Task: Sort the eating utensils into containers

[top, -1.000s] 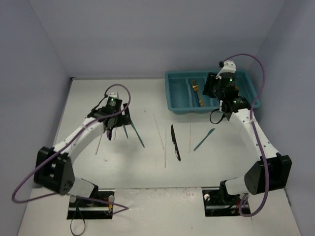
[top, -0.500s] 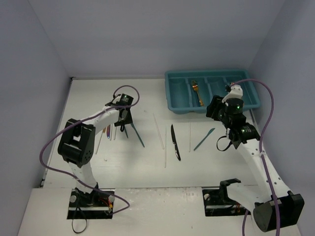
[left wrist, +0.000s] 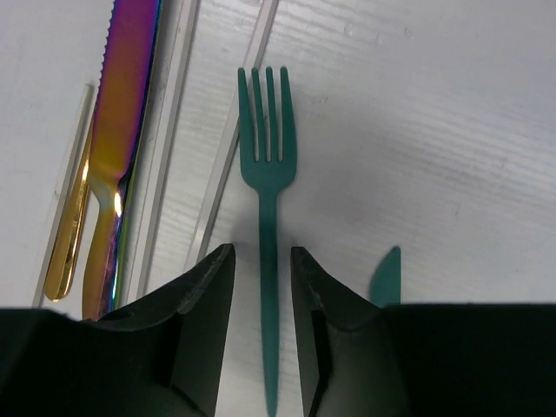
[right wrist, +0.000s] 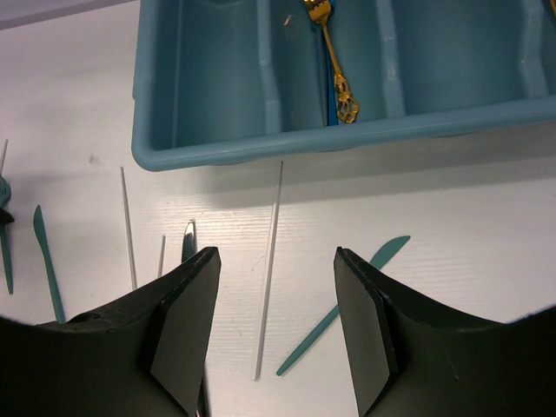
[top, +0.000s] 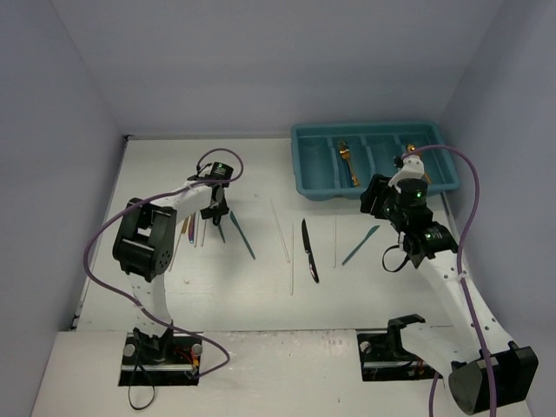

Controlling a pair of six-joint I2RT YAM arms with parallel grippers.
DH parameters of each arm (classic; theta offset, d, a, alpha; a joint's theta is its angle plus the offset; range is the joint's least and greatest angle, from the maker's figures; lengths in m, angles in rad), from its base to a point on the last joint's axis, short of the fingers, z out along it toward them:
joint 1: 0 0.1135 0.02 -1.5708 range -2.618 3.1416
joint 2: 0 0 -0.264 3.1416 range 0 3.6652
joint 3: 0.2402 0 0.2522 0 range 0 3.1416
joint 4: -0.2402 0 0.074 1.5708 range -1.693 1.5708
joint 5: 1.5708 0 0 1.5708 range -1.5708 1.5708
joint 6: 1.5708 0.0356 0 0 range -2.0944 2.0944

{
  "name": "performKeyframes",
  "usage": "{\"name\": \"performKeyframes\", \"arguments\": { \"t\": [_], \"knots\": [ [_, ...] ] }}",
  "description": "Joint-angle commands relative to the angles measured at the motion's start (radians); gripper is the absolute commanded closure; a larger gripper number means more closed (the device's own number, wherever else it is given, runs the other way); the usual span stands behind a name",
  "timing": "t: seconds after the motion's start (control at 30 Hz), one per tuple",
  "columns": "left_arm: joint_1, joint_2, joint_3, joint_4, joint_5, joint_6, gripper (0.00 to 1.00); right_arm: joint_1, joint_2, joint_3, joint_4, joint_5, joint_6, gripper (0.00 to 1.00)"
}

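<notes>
A teal fork [left wrist: 268, 174] lies flat on the table. My left gripper [left wrist: 262, 256] straddles its handle, open, with a thin gap on each side. Beside it lie an iridescent purple knife [left wrist: 126, 104], a gold utensil [left wrist: 69, 234], clear chopsticks [left wrist: 234, 130] and the tip of a teal knife [left wrist: 385, 276]. The teal tray [top: 304, 165] at the back right holds a gold fork [top: 348, 163]. My right gripper [right wrist: 276, 252] hangs open and empty just in front of the tray, above a clear chopstick [right wrist: 269, 261] and another teal knife [right wrist: 347, 300].
A black knife [top: 309, 252] and thin clear chopsticks [top: 280, 230] lie mid-table between the arms. The long teal knife [top: 242, 236] lies just right of the left gripper [top: 215, 215]. Grey walls close the table at the back and sides.
The left jaws have narrowed around the teal fork's handle. The right gripper has drawn back from over the tray to the table in front of it.
</notes>
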State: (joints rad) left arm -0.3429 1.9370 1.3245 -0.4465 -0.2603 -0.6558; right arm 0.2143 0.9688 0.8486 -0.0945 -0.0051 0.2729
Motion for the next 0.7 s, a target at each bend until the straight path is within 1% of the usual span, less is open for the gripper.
{"name": "performKeyframes", "arguments": {
  "t": [0.0, 0.13, 0.17, 0.2, 0.3, 0.37, 0.47, 0.57, 0.67],
  "knots": [
    [0.013, 0.03, 0.074, -0.001, -0.022, 0.028, 0.77, 0.016, -0.003, 0.001, 0.061, -0.065, 0.009, 0.47],
    [0.013, 0.067, 0.119, -0.003, -0.006, 0.045, 0.94, 0.034, 0.007, 0.001, 0.06, -0.103, 0.013, 0.47],
    [0.013, 0.07, 0.126, -0.002, -0.001, 0.047, 0.98, 0.039, 0.01, 0.002, 0.06, -0.114, 0.016, 0.47],
    [0.013, 0.066, 0.131, 0.001, 0.01, 0.045, 1.0, 0.049, 0.013, 0.005, 0.06, -0.123, 0.017, 0.47],
    [0.002, 0.021, 0.133, 0.028, 0.061, 0.038, 1.0, 0.087, 0.023, 0.019, 0.062, -0.156, 0.021, 0.47],
    [-0.01, -0.029, 0.106, 0.066, 0.095, 0.033, 1.0, 0.13, 0.029, 0.031, 0.065, -0.179, 0.026, 0.47],
    [-0.037, -0.179, 0.039, 0.198, 0.199, -0.004, 1.0, 0.185, 0.05, 0.059, 0.081, -0.246, 0.042, 0.43],
    [-0.07, -0.303, -0.033, 0.328, 0.29, -0.046, 1.0, 0.225, 0.066, 0.069, 0.145, -0.327, 0.083, 0.39],
    [-0.105, -0.414, -0.083, 0.408, 0.357, -0.086, 1.0, 0.283, 0.082, 0.073, 0.187, -0.335, 0.114, 0.38]
  ]
}}
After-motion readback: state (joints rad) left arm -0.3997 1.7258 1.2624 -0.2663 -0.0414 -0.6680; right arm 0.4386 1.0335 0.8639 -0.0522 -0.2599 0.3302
